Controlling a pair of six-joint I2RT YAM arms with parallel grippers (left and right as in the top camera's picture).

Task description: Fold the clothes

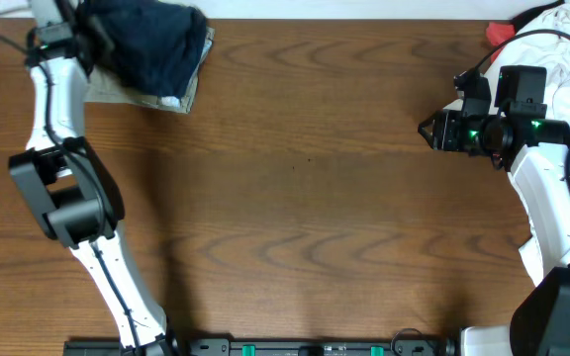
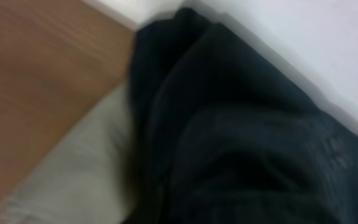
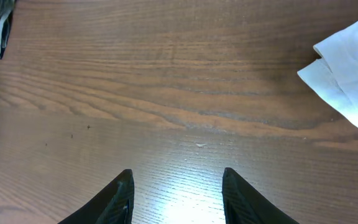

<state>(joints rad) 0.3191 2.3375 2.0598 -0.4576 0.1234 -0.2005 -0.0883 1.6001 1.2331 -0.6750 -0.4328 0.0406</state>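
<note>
At the far-left corner, overhead, the navy garment (image 1: 156,49) sits bunched on the khaki garment (image 1: 192,95), the left gripper (image 1: 89,38) at its left edge. Left wrist: blurred cloth, grip unreadable. Right wrist: the right gripper (image 3: 178,180) gapes empty; the white garments (image 3: 353,81) lie far right, nearest it

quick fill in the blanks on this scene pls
The navy garment lies ____ the khaki garment.
The right gripper hangs over bare table with its jaws ____.
The white clothes sit at the table's far ____ corner.
Missing words: on; open; right.
</note>
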